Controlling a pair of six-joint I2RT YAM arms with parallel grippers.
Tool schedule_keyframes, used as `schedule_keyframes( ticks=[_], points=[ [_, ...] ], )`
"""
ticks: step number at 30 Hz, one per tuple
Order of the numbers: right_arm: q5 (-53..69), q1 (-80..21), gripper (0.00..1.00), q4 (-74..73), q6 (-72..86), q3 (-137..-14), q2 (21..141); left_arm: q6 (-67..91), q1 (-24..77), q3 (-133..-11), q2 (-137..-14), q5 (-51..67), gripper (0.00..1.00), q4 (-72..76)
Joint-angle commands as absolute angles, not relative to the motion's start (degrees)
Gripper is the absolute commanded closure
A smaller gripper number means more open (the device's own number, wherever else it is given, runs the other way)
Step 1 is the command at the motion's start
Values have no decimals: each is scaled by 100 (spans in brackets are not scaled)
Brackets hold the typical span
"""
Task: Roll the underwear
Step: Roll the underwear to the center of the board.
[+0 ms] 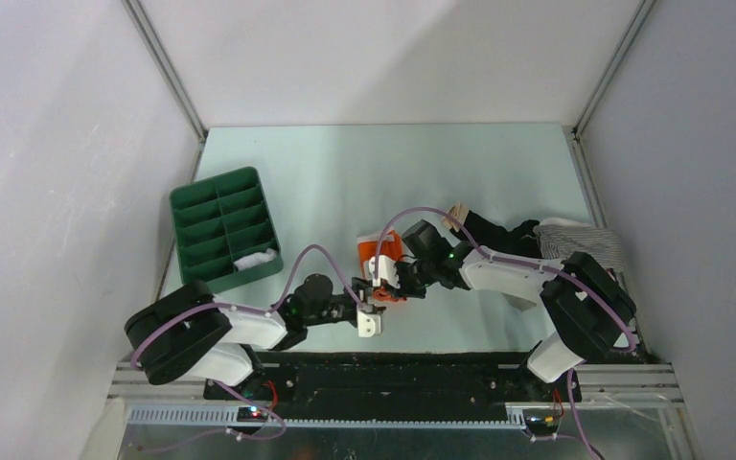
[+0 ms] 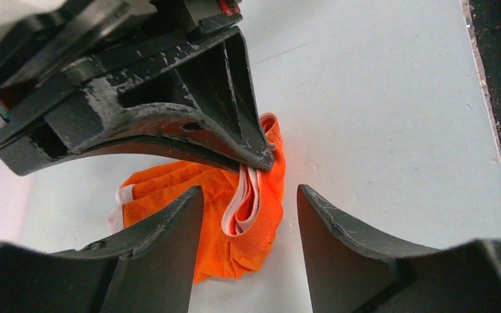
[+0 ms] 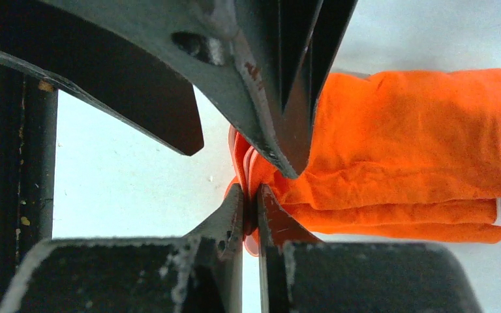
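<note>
The orange underwear [image 1: 383, 251] with a white waistband lies bunched on the pale table, near the middle front. My right gripper [image 1: 386, 284] is shut on the garment's folded edge; in the right wrist view [image 3: 250, 199] orange cloth [image 3: 417, 137] is pinched between the closed fingers. My left gripper [image 1: 375, 304] is open just in front of it. In the left wrist view [image 2: 249, 192] its fingers straddle the folded end of the underwear [image 2: 271, 202] without touching it. The right gripper's fingers [image 2: 228, 124] hold the cloth just beyond.
A green divided tray [image 1: 213, 216] stands at the left, with a white rolled item [image 1: 257, 260] in a near compartment. A pile of dark and striped clothes [image 1: 546, 238] lies at the right. The table's black front edge [image 1: 393, 362] is close in front of the grippers.
</note>
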State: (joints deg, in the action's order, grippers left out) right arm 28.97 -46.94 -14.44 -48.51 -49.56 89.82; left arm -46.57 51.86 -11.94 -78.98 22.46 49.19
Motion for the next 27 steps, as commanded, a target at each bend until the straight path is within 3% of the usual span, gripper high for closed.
schedule_keyframes(
  ticks=[1, 6, 12, 21, 27],
  points=[
    [2888, -4720, 100, -1346, -4767, -5177, 8899, -4605, 5250, -1148, -7859, 2029, 40, 4915],
    [2889, -4726, 100, -1419, -4829, -5176, 8880, -4404, 5272, -1128, -7967, 1744, 42, 5016],
    [2849, -4722, 100, -1354, -4787, -5177, 8909, -4381, 5266, -1219, -8184, 1712, 59, 4989],
    [2865, -4737, 100, -1383, -4856, -5185, 8966, -4302, 5273, -1185, -8573, 1585, 60, 5454],
    [2872, -4728, 100, -1398, -4842, -5185, 9000, -4083, 5270, -1115, -8570, 1626, 79, 5846]
  ],
)
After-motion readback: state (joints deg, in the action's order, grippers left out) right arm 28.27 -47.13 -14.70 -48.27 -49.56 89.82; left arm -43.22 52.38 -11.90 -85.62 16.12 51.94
